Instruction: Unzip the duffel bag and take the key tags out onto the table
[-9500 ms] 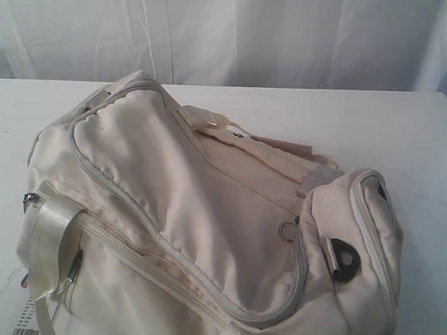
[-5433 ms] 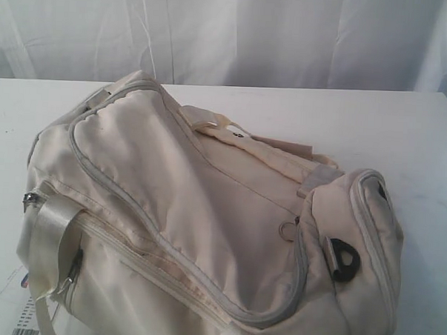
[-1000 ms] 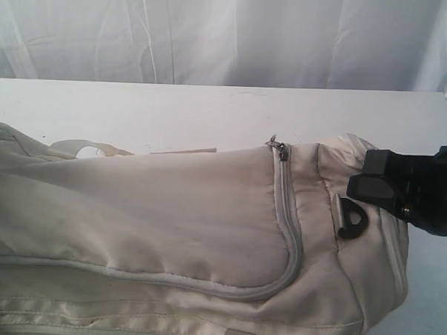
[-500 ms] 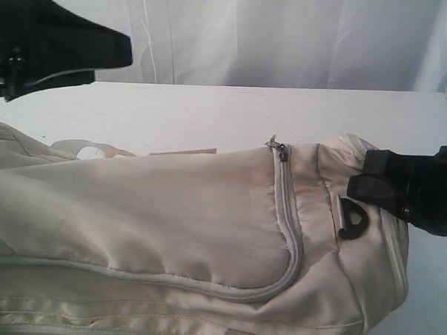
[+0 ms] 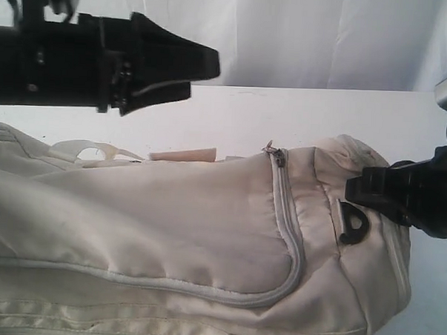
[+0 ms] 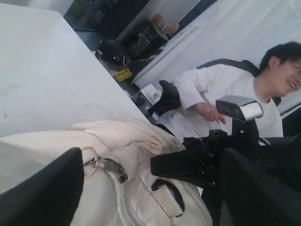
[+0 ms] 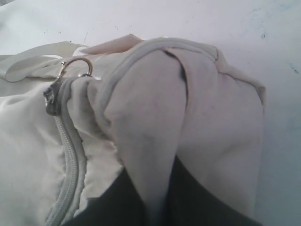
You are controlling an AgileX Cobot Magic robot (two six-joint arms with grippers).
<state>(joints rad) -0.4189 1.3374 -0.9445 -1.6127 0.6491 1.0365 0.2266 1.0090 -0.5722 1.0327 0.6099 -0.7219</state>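
1. The table [image 5: 322,112] extends beyond and beneath both grippers. Smooth top: the bag may slide if it is dragged.
2. The duffel bag [image 5: 169,224] lies below the left gripper, zipper closed. Soft fabric: the track may bunch ahead of the slider and jam it.
3. Left gripper [image 5: 198,77]: jaws wide, empty, hovering above the bag. Risk: closing on loose fabric instead of the pull.
4. Right gripper [image 5: 354,189]: closed on a fold of the bag's end panel. Risk: the fold slips out under zipper tension, and the bag then follows the left gripper.
5. The black D-ring [image 5: 352,225] hangs just below the right gripper. It could snag a finger.
6. The zipper pull ring [image 5: 272,150] sits ahead of and below the left fingertips, near the right gripper. Small, thin target: easily missed or pinched askew.
7. The key tags are not visible, presumably inside the bag.
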